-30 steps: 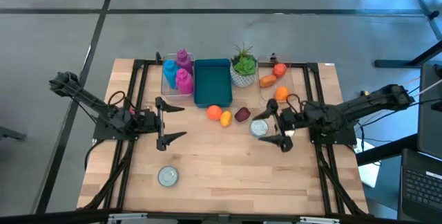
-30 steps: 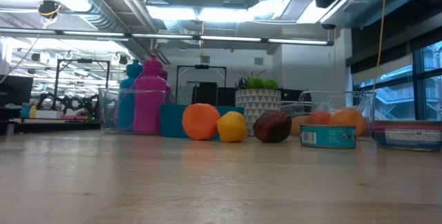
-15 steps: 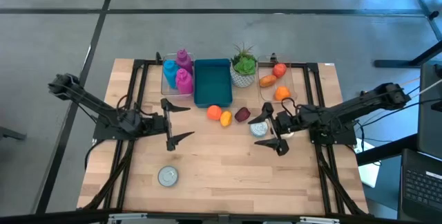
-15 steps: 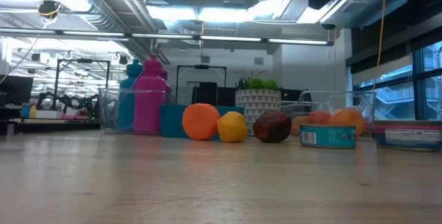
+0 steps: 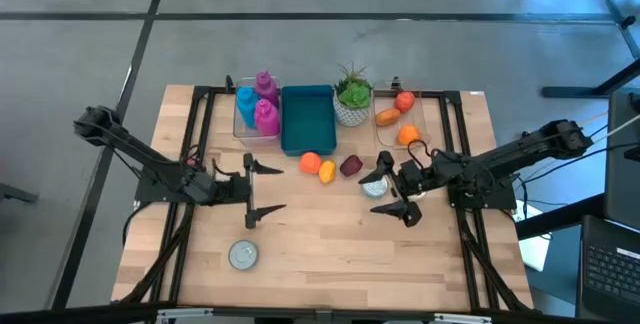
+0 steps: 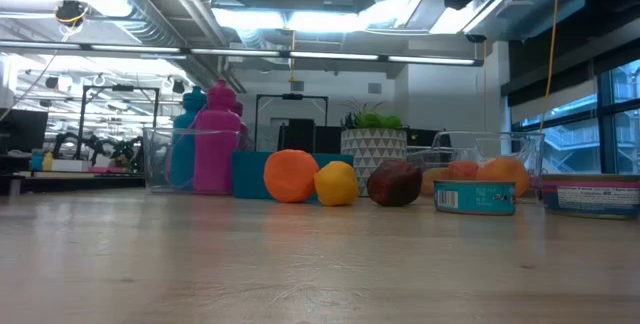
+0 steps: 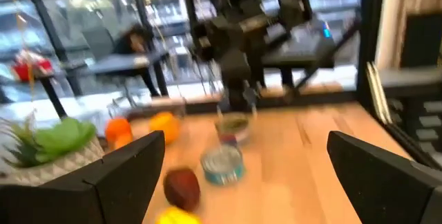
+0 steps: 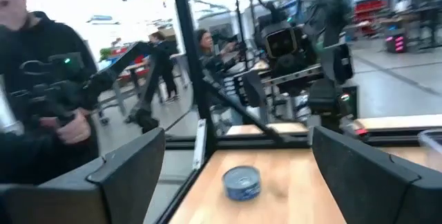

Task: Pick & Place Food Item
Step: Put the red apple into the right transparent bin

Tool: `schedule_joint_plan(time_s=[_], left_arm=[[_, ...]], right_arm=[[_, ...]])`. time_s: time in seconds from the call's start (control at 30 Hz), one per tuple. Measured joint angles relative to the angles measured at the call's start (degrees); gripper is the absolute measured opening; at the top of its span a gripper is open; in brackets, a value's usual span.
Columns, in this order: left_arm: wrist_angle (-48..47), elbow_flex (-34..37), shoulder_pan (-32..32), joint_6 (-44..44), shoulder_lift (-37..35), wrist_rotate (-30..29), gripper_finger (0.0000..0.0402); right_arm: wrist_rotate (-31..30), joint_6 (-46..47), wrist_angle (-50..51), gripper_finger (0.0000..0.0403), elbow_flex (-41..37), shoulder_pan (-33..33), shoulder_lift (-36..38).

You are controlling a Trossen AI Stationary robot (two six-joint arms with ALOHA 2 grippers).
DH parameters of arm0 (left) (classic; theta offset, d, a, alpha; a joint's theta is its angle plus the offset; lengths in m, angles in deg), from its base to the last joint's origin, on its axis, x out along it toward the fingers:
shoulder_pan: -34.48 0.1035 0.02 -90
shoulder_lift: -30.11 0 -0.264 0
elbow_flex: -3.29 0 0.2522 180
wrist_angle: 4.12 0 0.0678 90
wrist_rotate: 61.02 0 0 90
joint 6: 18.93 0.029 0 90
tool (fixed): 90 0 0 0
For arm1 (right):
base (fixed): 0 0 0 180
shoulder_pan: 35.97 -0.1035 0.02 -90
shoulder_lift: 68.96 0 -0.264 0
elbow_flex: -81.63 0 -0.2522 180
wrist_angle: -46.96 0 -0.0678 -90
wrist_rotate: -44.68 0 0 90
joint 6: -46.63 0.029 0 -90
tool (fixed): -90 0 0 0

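Two pink plastic bottles [image 5: 265,104] plus blue one in clear bin [image 5: 250,116]; teal tray [image 5: 307,119] empty. Orange [image 5: 310,162], lemon [image 5: 327,172], dark red fruit [image 5: 350,166] loose on wooden counter [image 5: 330,244]. My left claw [image 5: 260,188] wide, holding nothing; right claw [image 5: 392,190] wide over silver tin [image 5: 376,186].

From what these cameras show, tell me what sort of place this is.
Most likely a robotics lab or industrial workshop. The wooden table stands on a bare concrete floor, exposed ducts and strip lights run overhead, and other robot arms on benches show beyond it, with a person nearby.
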Motion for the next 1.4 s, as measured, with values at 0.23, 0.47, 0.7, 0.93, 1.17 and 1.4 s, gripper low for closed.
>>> schedule_joint_plan(time_s=[0.23,0.47,0.7,0.93,1.17,1.4], left_arm=[[-19.36,-6.20,-2.70,-7.45,0.33,-3.54,0.0393],[-19.97,-6.26,-2.05,-4.78,2.13,-3.52,0.0393],[-16.62,-6.26,3.26,-1.30,6.24,-0.66,0.0393],[-7.80,-6.26,11.76,3.61,8.94,15.64,0.0393],[-5.77,-6.26,18.58,3.69,9.70,26.16,0.0393],[-5.31,-6.26,23.11,0.15,13.78,33.61,0.0393]], right_arm=[[-4.53,-1.94,2.87,0.0361,0.04,-1.58,-3.40],[-13.47,-5.52,5.38,0.0361,0.74,-1.21,-8.56],[-15.37,-9.96,16.99,0.0361,7.99,0.96,-10.84],[-19.27,-13.93,35.26,0.0361,15.10,3.09,-10.90],[-21.12,-13.78,38.74,0.0361,15.08,4.70,-10.92],[-21.12,-13.85,38.43,0.0361,15.06,4.78,-10.92]])
